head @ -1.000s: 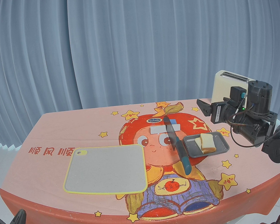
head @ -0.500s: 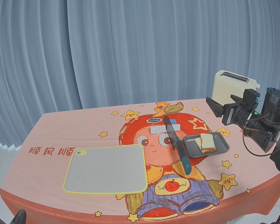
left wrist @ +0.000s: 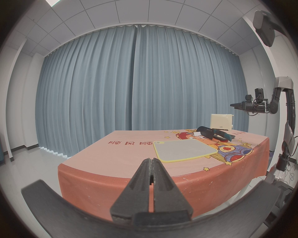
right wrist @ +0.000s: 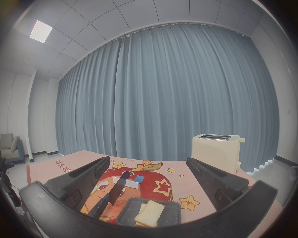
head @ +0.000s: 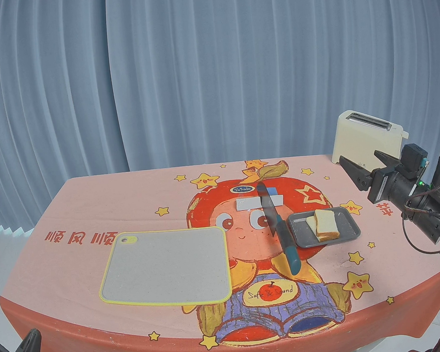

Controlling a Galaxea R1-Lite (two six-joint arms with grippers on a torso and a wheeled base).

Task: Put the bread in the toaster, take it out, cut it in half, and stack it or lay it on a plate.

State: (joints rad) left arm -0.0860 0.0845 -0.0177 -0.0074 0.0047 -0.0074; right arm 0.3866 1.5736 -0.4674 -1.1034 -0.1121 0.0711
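Right gripper has drawn back toward 3 o'clock since the earlier frames. We now log it at 2 o'clock of the grey plate, near the toaster, with its fingers spread wide and holding nothing. Left gripper sits low off the table's near edge, fingers pressed together. Bread lies on the plate as two overlapping pieces. Knife lies just at 9 o'clock of the plate, with the cutting board farther toward 9.

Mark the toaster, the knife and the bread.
toaster (head: 360, 140), head view, middle of its cream side.
knife (head: 278, 227), head view, where blade meets handle.
bread (head: 326, 223), head view, top face of the upper piece.
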